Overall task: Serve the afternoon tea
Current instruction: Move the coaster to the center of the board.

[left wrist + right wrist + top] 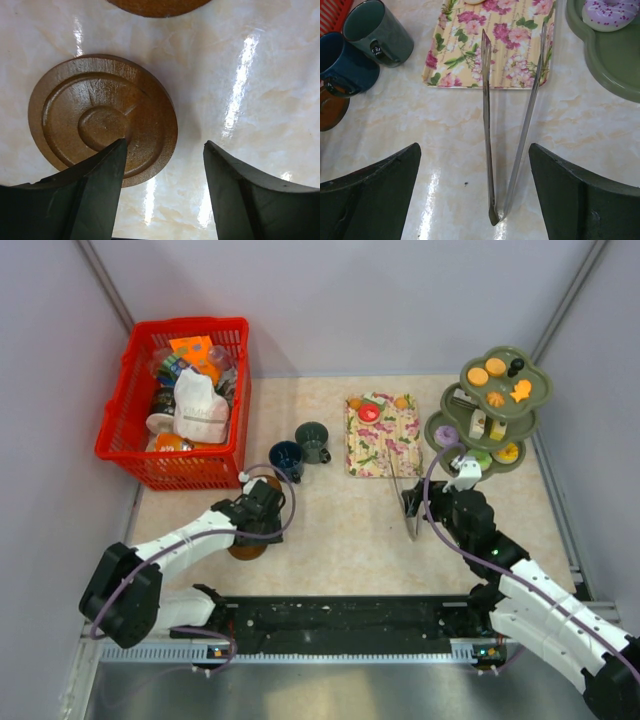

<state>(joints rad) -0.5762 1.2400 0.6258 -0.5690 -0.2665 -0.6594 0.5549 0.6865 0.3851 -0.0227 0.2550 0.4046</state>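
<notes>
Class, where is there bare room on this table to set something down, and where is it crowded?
Bare: the table between saucers and tongs; a strip behind the mugs, between basket and tray. Crowded: around the stand.

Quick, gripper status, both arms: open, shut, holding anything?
Left gripper: open, empty, hovering at the edge of a brown saucer.
Right gripper: open, empty, straddling the metal tongs without gripping them.

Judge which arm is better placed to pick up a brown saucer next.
Left. The left end effector hangs open directly over one saucer, with the second saucer just beyond. The right end effector is open above the metal tongs, well away from both saucers.
</notes>
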